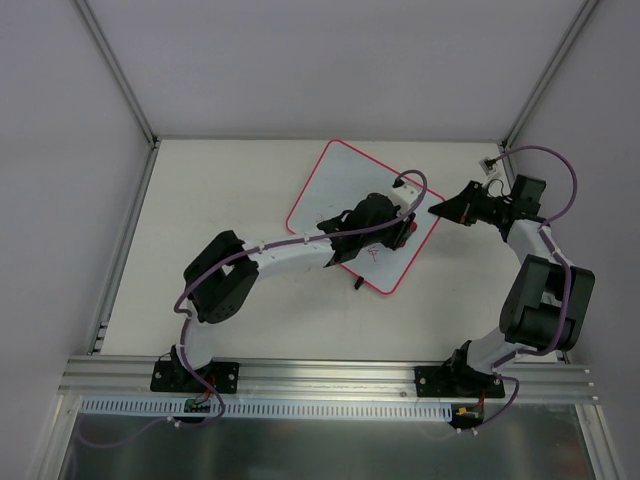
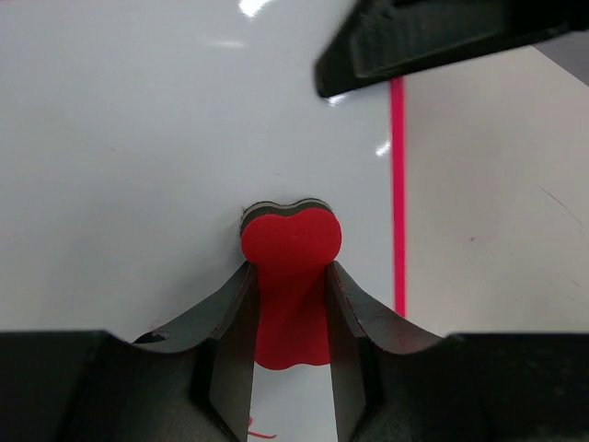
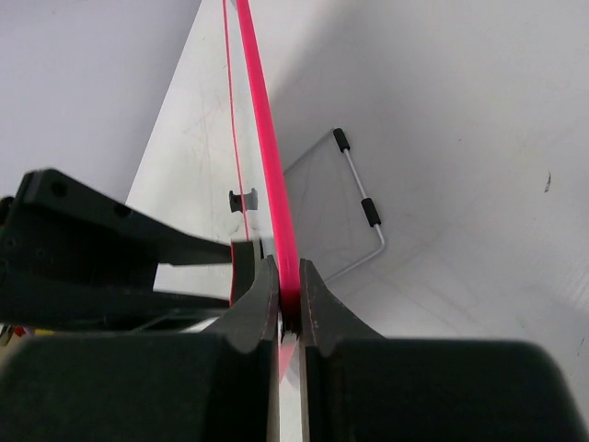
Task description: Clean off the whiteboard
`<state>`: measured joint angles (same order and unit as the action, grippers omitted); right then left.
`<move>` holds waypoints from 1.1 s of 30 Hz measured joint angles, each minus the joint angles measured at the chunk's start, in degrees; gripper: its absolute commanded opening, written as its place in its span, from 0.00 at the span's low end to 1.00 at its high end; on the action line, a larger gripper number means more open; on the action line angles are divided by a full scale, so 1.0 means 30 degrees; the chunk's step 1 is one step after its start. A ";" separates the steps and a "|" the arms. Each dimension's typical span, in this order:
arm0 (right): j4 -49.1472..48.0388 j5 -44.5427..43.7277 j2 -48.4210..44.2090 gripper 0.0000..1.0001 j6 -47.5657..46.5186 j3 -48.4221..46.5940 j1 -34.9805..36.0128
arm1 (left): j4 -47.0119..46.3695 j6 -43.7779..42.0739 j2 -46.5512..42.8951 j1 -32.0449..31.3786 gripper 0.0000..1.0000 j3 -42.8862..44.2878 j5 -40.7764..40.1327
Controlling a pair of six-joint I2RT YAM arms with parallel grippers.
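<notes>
The whiteboard [image 1: 335, 195] lies skewed in the middle of the table, white with a thin red-pink frame [image 2: 398, 184]. My left gripper [image 1: 400, 234] reaches over its right part, shut on a red bone-shaped eraser [image 2: 291, 235] whose head presses on the white surface. A small red mark [image 2: 256, 428] shows between the fingers, close to the camera. My right gripper [image 1: 436, 211] is shut on the board's right edge, pinching the pink frame [image 3: 267, 120] between its fingers [image 3: 317, 304]. In the left wrist view, the right gripper's dark finger [image 2: 433, 41] shows at the top.
A wire stand with black feet [image 3: 368, 212] sits under the raised board edge. One small black foot [image 1: 356, 284] pokes out below the board's near corner. White walls with metal posts close in the table; a small white fitting [image 1: 490, 164] sits at the back right.
</notes>
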<state>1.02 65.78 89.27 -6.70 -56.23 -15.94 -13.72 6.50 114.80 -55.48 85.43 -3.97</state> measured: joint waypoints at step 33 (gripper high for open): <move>-0.0117 0.0291 0.0087 0.00 0.0415 0.0000 -0.0029 | -0.0510 0.1712 -0.2331 0.7453 0.00 -0.4670 -0.0117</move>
<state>0.67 66.65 89.54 -5.45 -56.23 -16.03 -15.25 11.64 107.81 -33.12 71.42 -4.32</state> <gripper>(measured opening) 0.055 0.307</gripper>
